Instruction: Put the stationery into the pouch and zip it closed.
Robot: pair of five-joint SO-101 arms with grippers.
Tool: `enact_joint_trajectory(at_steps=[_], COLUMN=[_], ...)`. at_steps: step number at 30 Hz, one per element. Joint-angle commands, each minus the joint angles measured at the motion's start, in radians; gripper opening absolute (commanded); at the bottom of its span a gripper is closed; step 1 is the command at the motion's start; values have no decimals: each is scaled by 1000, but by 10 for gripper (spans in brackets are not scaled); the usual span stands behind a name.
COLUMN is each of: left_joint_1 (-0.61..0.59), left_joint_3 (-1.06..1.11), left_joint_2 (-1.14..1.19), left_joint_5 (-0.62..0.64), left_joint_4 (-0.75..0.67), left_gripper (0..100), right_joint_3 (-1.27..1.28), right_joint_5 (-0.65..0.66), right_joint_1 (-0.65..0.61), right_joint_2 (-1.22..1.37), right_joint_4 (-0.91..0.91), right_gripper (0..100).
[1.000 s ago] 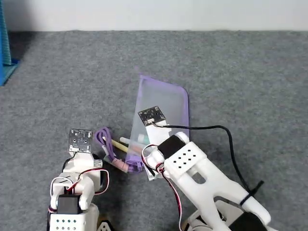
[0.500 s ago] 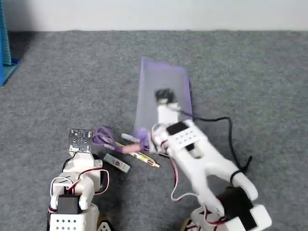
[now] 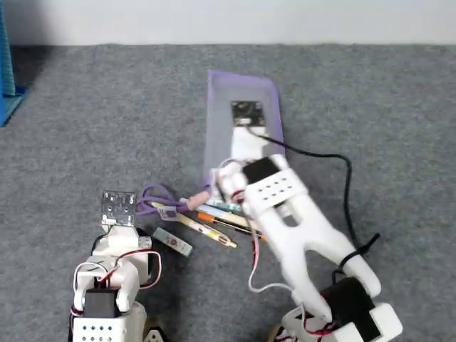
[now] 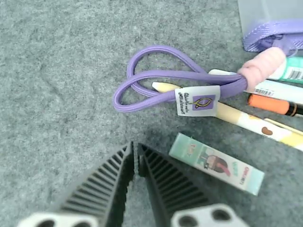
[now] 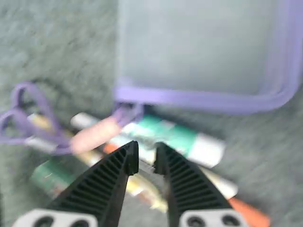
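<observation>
On grey felted table (image 3: 370,107), items as found:

1. Pouch (image 3: 224,142), translucent with purple binding, lying flat, mouth towards the arms. Judged light and limp, likely to slide or fold if pushed. Best pinned or pinched at the bound rim, or by its strap loop (image 4: 161,87).
2. Pens and pencil (image 3: 214,214), fanned just outside the mouth, none inside. Judged stiff, light and apt to roll. Grip mid-barrel, across the axis.
3. Glue stick (image 5: 175,135), nearest the rim (smooth, probably slippery).
4. Mint eraser box (image 4: 215,163), apart from the rest. Its flat sides should make it the easiest hold.
5. Right gripper (image 5: 144,151), narrowly parted and empty, above the pens at the pouch mouth.
6. Left gripper (image 4: 136,150), all but closed and empty, near the loop.
</observation>
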Motion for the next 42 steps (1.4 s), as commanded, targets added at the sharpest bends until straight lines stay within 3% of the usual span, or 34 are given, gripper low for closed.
enact_joint_trajectory(at_steps=[1,4,21,38,42], left_joint_1=[3,3,3,3,3], left_joint_3=[-8,-8,-8,-8,-8], left_joint_2=[-11,-11,-11,-11,-11], left_joint_5=[8,8,8,8,8], left_joint_4=[3,3,3,3,3], left_gripper=[14,14,14,14,14], right_joint_3=[-66,-101,-451,-482,-482], right_joint_5=[-97,-143,-290,-288,-222], right_joint_1=[-76,-122,-145,-140,-139], right_joint_2=[-39,12,452,521,519], right_joint_4=[22,22,22,21,42], right_gripper=[243,322,239,17,9])
